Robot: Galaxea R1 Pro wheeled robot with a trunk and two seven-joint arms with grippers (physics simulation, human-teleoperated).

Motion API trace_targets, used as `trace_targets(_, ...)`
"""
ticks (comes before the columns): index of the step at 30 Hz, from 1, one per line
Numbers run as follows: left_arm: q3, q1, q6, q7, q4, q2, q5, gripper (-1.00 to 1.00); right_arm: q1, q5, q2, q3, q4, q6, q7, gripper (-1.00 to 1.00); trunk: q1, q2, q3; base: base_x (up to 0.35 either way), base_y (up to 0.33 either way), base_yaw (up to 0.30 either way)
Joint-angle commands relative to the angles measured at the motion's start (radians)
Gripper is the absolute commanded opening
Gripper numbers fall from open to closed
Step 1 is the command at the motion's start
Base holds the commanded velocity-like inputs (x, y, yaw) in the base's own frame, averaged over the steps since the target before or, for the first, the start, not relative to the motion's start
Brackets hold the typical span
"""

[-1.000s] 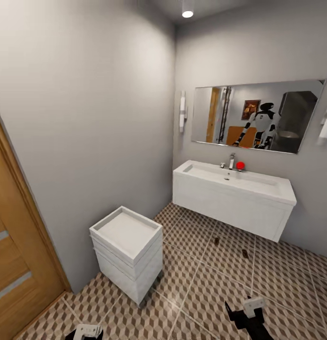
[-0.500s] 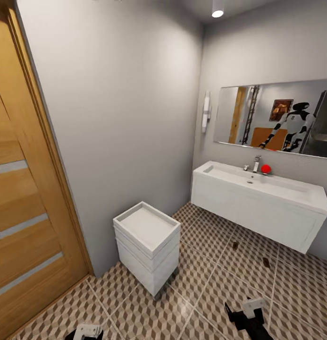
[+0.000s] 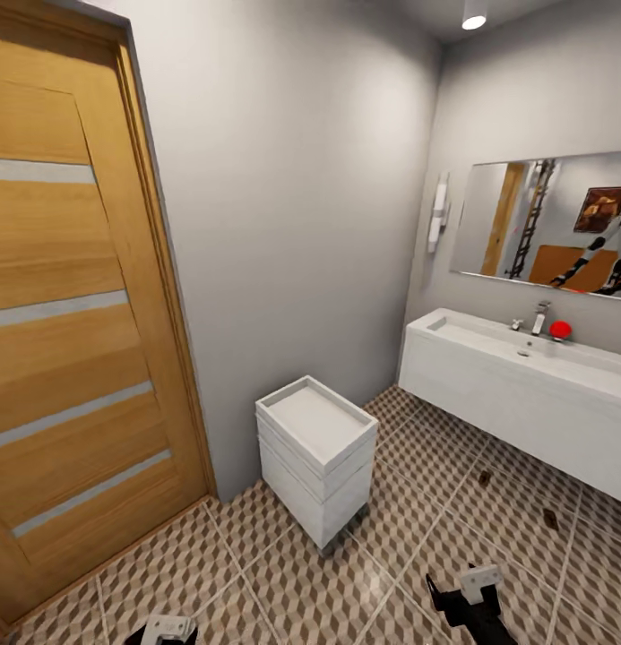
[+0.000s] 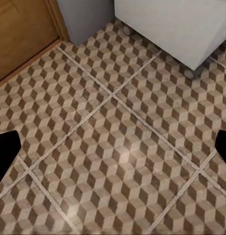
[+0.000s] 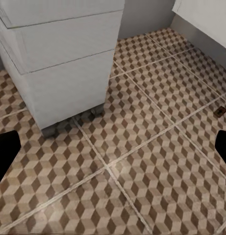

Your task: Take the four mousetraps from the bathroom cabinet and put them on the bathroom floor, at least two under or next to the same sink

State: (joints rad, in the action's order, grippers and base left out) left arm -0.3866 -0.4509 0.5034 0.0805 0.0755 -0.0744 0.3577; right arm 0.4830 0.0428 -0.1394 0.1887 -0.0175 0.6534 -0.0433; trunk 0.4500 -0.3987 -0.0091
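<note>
Mousetraps [image 3: 485, 478], two small dark shapes (too small to be sure), lie on the bathroom floor [image 3: 301, 582] below the sink [image 3: 525, 394]; both grippers empty, fingers spread wide; next, I judge, fetching more from the cabinet.

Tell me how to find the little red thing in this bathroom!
Look at the long white sink hanging on the wall under the big mirror. On its back edge stands a shiny tap, and the red ball sits right beside it. It is the only bright red thing; everything around it is white or silver.
</note>
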Motion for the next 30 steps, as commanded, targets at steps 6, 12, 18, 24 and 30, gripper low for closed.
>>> trace_targets(6, -0.005, -0.002, 0.004, 0.008, 0.004, 0.001, 0.010, 1.00, 0.000, 0.005, 0.000, 0.002, 0.000, 0.003, -0.005, 1.00, 0.000, -0.001, -0.001, -0.301, 0.116, 0.288)
trace_targets(12, -0.005, -0.002, 0.004, 0.008, 0.004, 0.001, 0.010, 1.00, 0.000, 0.005, 0.000, 0.002, 0.001, 0.003, -0.004, 1.00, 0.000, -0.001, -0.001, -0.286, 0.116, 0.288)
trace_targets(18, -0.005, -0.002, 0.004, 0.008, 0.004, 0.001, 0.010, 1.00, 0.000, 0.005, 0.000, 0.002, 0.001, 0.003, -0.005, 1.00, 0.000, -0.001, -0.001, -0.074, 0.024, 0.287)
trace_targets(24, -0.005, -0.002, 0.004, 0.008, 0.004, 0.001, 0.010, 1.00, 0.000, 0.005, 0.000, 0.002, 0.001, 0.003, -0.004, 1.00, 0.000, -0.001, -0.001, -0.014, 0.056, 0.288)
trace_targets(30, -0.005, -0.002, 0.004, 0.008, 0.004, 0.001, 0.010, 1.00, 0.000, 0.005, 0.000, 0.003, 0.001, 0.003, -0.004, 1.00, 0.000, -0.001, -0.001, -0.081, 0.233, 0.288)
